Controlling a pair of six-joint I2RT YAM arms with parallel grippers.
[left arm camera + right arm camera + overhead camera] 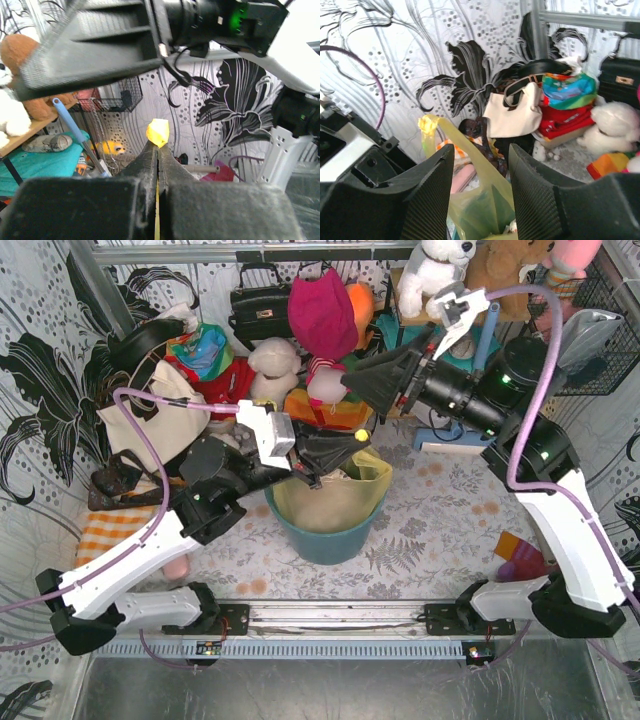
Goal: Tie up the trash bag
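Observation:
The trash bag (340, 502), thin yellow-green plastic, sits in a round teal bin (325, 540) at the table's middle. My left gripper (345, 446) is shut on one pulled-up corner of the bag just above the bin's far rim. In the left wrist view (158, 147) a yellow tip of the bag (158, 132) sticks out past the closed fingers. My right gripper (352, 383) is open and empty, higher and behind the bin. In the right wrist view (481, 150) the stretched bag strip (470, 155) runs up between the open fingers without touching them.
Stuffed toys, a black handbag (262, 308), a magenta cloth (322, 310) and a cream tote (150, 410) crowd the back. A wire basket (600, 335) stands at the back right. A purple and orange object (520, 555) lies near the right arm's base.

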